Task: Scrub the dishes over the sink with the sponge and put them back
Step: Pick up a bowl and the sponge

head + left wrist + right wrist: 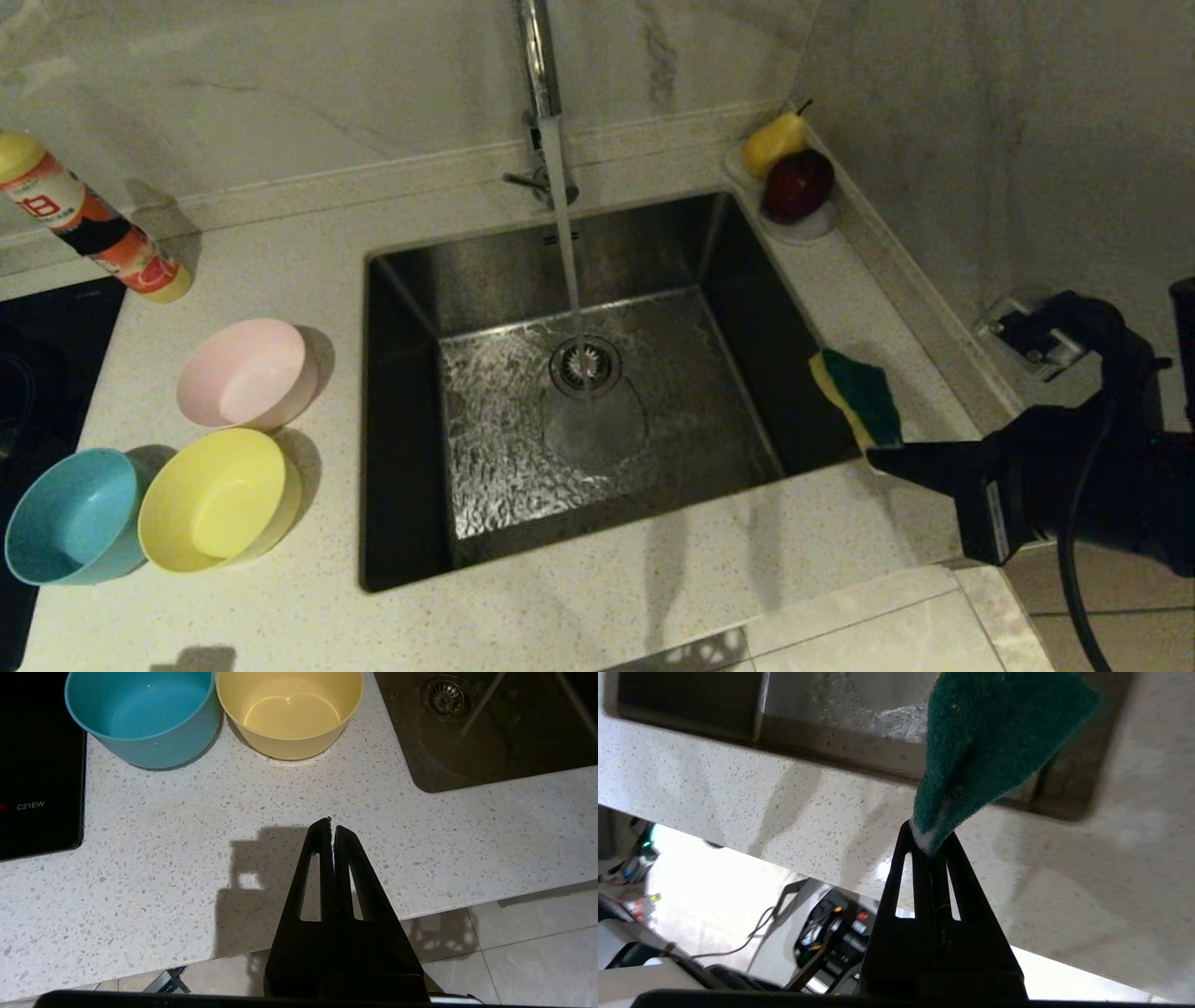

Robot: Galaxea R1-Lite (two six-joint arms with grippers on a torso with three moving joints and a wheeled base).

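Three bowls stand on the counter left of the sink [401,411]: pink [245,373], yellow [217,499] and blue [73,515]. My right gripper [878,453] is shut on one corner of the green-and-yellow sponge [857,394], holding it in the air over the sink's right rim. In the right wrist view the sponge [994,746] sticks out from the gripper [928,840] tips. My left gripper [331,823] is shut and holds nothing, hanging above the counter's front edge; the blue bowl [140,716] and yellow bowl [289,711] lie beyond it.
Water runs from the chrome faucet [539,75] onto the drain strainer [585,364]. A bottle [89,219] stands at the back left, a black cooktop [37,373] at far left. A white dish with a pear [773,142] and an apple [798,184] sits at the sink's back right corner.
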